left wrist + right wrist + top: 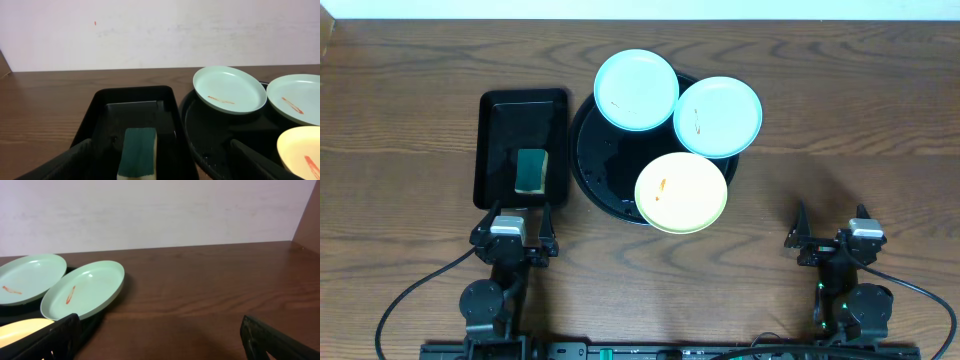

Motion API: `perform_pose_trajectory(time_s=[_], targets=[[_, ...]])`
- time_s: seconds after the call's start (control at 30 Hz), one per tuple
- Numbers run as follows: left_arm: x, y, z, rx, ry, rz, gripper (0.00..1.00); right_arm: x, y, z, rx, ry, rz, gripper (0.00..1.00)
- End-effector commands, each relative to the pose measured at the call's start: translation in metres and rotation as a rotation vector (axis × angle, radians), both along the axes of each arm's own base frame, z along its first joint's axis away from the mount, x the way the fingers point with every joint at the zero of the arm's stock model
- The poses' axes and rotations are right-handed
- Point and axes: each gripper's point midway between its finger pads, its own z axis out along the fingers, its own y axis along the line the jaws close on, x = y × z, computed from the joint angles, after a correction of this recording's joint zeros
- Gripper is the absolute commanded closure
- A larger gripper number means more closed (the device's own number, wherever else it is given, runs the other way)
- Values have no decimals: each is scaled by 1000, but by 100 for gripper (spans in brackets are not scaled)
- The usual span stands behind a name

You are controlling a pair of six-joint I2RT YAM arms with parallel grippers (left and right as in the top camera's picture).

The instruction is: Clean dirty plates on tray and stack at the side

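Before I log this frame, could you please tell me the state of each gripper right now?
Left gripper: open, jaws spread wide, holding nothing.
Right gripper: open, jaws spread wide, holding nothing.

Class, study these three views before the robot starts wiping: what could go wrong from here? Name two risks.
1. The yellow plate overhangs the near rim of the round tray; pressing its outer edge might tip it off.
2. The left mint plate and right mint plate rest on the far rim, edges touching or nearly so; lifting one could nudge the other.
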Motion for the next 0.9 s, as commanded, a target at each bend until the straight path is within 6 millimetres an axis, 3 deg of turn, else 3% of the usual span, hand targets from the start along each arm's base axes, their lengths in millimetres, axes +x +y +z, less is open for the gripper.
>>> perform_pose_trajectory(time_s=[0.0, 0.27, 0.43, 0.67, 0.87], targets=[[-2, -4, -14, 5, 47, -21, 17, 0, -5, 0, 11, -1, -24, 1], [-1, -4, -13, 6, 46, -20, 17, 0, -5, 0, 11, -1, -24, 1], [0, -4, 3, 3, -17, -21, 16, 0, -5, 0, 11, -1, -24, 1], [-16, -5, 74, -77, -8, -15, 16, 0, -5, 0, 11, -1, -24, 1], [-9, -23, 133, -71, 250, -121, 16, 0, -5, 0, 11, -1, -24, 1]])
